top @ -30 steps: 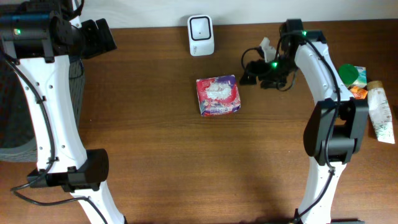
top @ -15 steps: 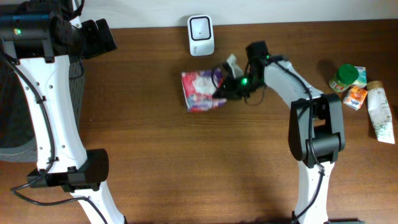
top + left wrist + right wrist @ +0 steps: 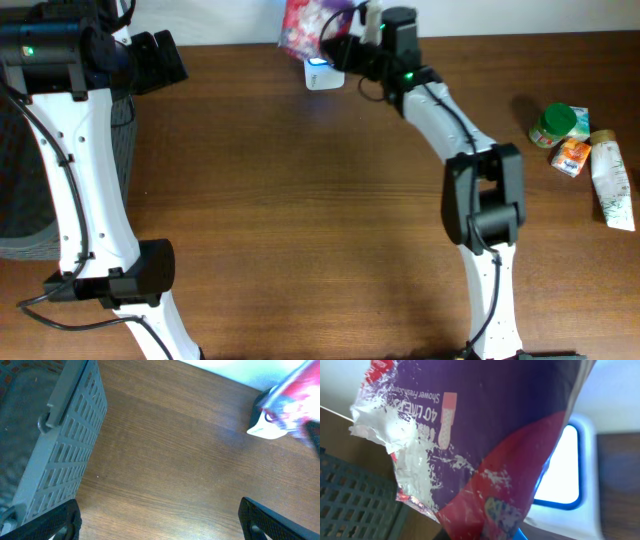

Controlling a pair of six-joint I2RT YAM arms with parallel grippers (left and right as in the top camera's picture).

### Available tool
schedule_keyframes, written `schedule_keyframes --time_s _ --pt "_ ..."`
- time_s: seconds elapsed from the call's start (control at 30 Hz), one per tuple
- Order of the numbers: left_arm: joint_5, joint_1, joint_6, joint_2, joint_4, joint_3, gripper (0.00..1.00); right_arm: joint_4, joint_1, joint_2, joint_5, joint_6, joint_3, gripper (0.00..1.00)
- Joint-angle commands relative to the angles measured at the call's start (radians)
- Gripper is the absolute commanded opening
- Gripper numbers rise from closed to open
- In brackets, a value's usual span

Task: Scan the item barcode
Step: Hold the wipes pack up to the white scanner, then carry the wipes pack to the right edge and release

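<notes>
- Right gripper (image 3: 347, 42): jaws pinched right down on the edge of a purple-and-red packet (image 3: 470, 435). The fingers themselves are hidden behind the wrapper in the wrist view. The packet is off the table (image 3: 300, 220) and carried in the air.
- From the grip, the packet sticks out to the robot's left. Its long axis runs roughly across the table's back edge, tilted.
- The wrapper face turned to the wrist camera shows "Shower Fresh" print and white scuffing. No barcode is visible on this side, and I cannot tell what is on the other side.
- Just beyond and below is the scanner (image 3: 565, 470), a white body with its window rim glowing blue. The packet overlaps the scanner's left part and the right part of the window is uncovered. The two look apart, not touching.
- Judgement: the coming move turns on which face points at that window. Shifting the packet further over the window or rolling the wrist may be needed.
- Far side: the left gripper (image 3: 160, 522) has its jaws spread fully wide and holds nothing. It hangs beside the grey basket (image 3: 55, 445), well apart from the scanner. The right arm is clearly the nearer one.
</notes>
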Motion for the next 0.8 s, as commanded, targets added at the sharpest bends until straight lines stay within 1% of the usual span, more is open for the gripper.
schedule_keyframes --time_s 0.0,0.07,0.17,0.23,0.3,0.33,0.37,0.43,0.47,0.53,0.63,0.73,0.77 --pt "-0.008 0.005 0.008 -0.018 -0.001 0.01 0.99 0.012 0.039 0.01 0.008 0.026 0.011 0.04" --pt "-0.008 0.005 0.008 -0.018 -0.001 0.01 0.99 0.018 0.027 0.0 -0.003 0.026 0.022 0.04" --pt "-0.007 0.005 0.008 -0.018 -0.001 0.01 0.99 -0.021 -0.046 -0.064 -0.084 0.009 0.022 0.04" --pt "-0.007 0.005 0.008 -0.018 -0.001 0.01 0.99 -0.158 -0.117 -0.13 -0.1 -0.065 0.022 0.04" --pt "-0.007 0.005 0.008 -0.018 -0.001 0.01 0.99 -0.345 -0.21 -0.203 -0.076 -0.162 0.022 0.04" --pt "-0.007 0.005 0.008 -0.018 -0.001 0.01 0.99 -0.424 -0.251 -0.229 -0.042 -0.186 0.022 0.04" --pt "-0.007 0.005 0.008 -0.018 -0.001 0.01 0.99 -0.557 -0.323 -0.258 0.049 -0.189 0.022 0.04" --pt "-0.008 0.005 0.008 -0.018 -0.001 0.01 0.99 -0.684 -0.407 -0.27 0.123 -0.189 0.022 0.04" --pt "-0.007 0.005 0.008 -0.018 -0.001 0.01 0.99 -0.791 -0.49 -0.269 0.174 -0.189 0.021 0.04" --pt "-0.007 0.005 0.008 -0.018 -0.001 0.01 0.99 -0.906 -0.581 -0.268 0.291 -0.189 0.016 0.04" --pt "-0.008 0.005 0.008 -0.018 -0.001 0.01 0.99 -0.991 -0.684 -0.267 0.485 -0.189 0.009 0.04" --pt "-0.008 0.005 0.008 -0.018 -0.001 0.01 0.99 -1.033 -0.752 -0.267 0.622 -0.188 0.009 0.04" --pt "-0.007 0.005 0.008 -0.018 -0.001 0.01 0.99 -1.036 -0.765 -0.267 0.634 -0.189 0.009 0.04"
